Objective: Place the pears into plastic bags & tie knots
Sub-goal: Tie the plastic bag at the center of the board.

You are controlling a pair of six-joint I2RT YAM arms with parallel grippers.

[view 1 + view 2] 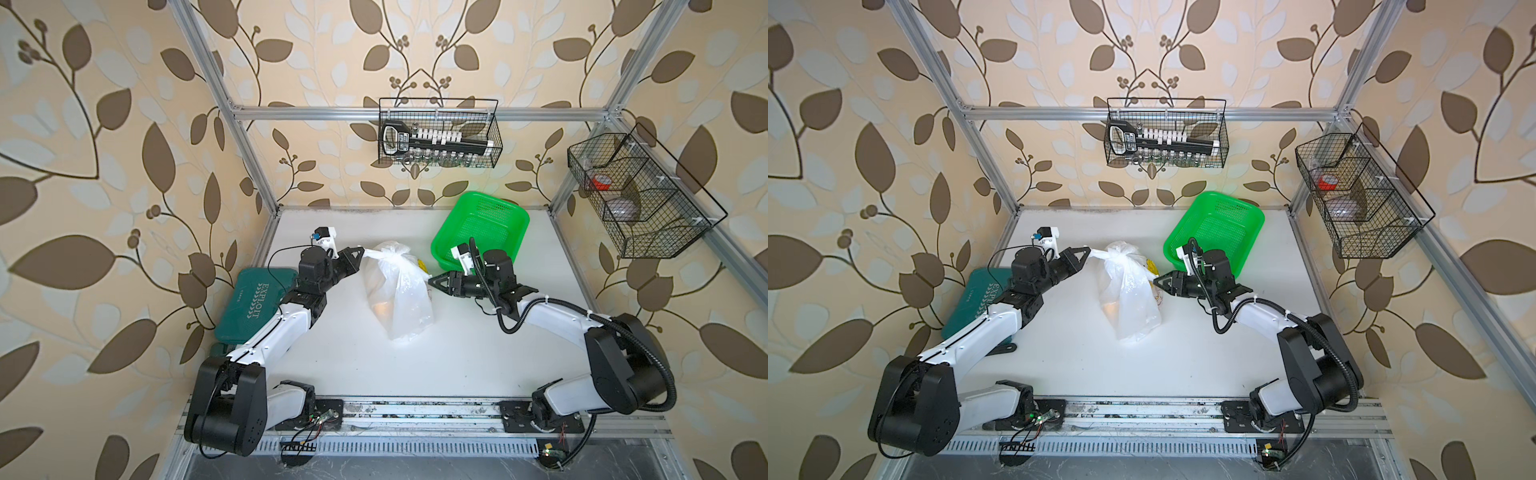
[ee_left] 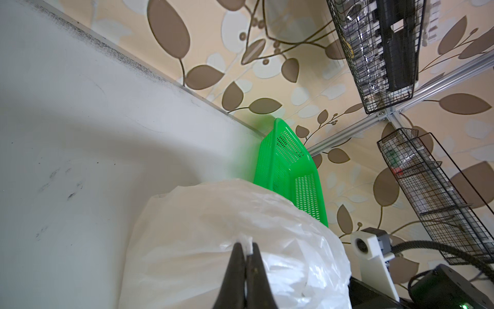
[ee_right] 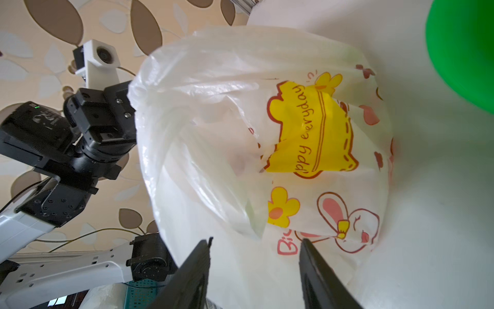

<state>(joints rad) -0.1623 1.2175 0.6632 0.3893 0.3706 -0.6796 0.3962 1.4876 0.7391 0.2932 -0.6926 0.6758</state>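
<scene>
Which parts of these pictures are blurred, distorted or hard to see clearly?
In the right wrist view the green basket is a soft blur at the corner, while the plastic bag print stays sharp. In the left wrist view the left gripper is dark and soft. In both top views the frame rails bend outward near the edges, and the bag hides its contents behind milky plastic.

Filled white plastic bag point(image 1: 397, 291) lies on table point(image 1: 457, 353).
</scene>
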